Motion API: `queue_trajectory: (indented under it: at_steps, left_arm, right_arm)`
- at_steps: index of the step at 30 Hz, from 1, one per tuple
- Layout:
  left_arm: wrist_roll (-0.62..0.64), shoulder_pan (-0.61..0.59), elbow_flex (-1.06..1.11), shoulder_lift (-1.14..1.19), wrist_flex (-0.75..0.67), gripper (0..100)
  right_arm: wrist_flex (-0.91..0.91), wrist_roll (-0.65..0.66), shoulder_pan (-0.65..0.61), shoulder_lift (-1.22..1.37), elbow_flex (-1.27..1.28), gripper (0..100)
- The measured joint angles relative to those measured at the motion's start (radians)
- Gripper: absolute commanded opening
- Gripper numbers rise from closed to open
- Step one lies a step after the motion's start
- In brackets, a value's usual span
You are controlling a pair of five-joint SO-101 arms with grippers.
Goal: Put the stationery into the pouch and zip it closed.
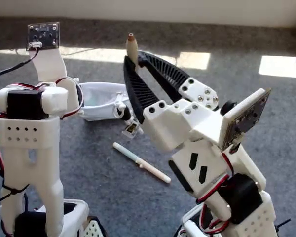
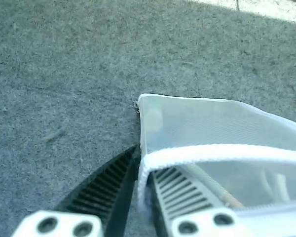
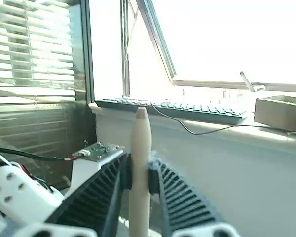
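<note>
A white mesh pouch point(image 1: 99, 101) lies on the grey carpet to the right of the left arm. My left gripper point(image 1: 121, 110) is shut on the pouch's rim point(image 2: 140, 170), one black finger point(image 2: 180, 195) inside the pouch point(image 2: 212, 123) and the other outside. A thin pen-like item point(image 2: 214, 187) shows through the mesh. My right gripper point(image 1: 133, 59) is raised above the pouch, shut on a beige pen point(image 1: 131, 45) that stands upright with its tip up. In the right wrist view that beige pen point(image 3: 139, 148) sits between the black fingers point(image 3: 175, 197). A white pen point(image 1: 140, 162) lies on the carpet in front.
A small dark-and-white piece point(image 1: 130, 129) lies on the carpet beside the pouch's near corner. Sunlit patches point(image 1: 192, 59) cross the carpet at the back. The left arm's camera board point(image 1: 43, 35) stands high at the left. A keyboard point(image 3: 172, 109) rests on a ledge behind.
</note>
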Motion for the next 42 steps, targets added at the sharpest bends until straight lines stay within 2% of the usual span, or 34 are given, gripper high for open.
queue_trajectory:
  at_steps: [11, 16, 24, 31, 37, 42]
  left_arm:
    - [0.000, 0.000, 0.000, 0.000, 0.000, 1]
    - [0.000, 0.000, 0.000, 0.000, 0.000, 1]
    - [0.000, 0.000, 0.000, 0.000, 0.000, 1]
    - [0.000, -0.015, 0.000, 0.002, 0.000, 1]
    - [0.000, -0.015, 0.000, 0.002, 0.000, 1]
    - [0.000, -0.015, 0.000, 0.003, 0.000, 1]
  right_arm:
    - [-0.459, 0.000, -0.032, 0.002, 0.265, 0.5]
    - [-0.578, 0.000, -0.032, 0.011, 0.347, 0.5]
    - [-0.700, 0.000, -0.032, 0.180, 0.359, 0.5]
    - [-0.707, 0.000, -0.034, 0.253, 0.396, 0.5]
    - [-0.707, 0.123, -0.038, 0.255, 0.476, 0.5]
    - [-0.707, 0.146, -0.038, 0.255, 0.514, 1.1]
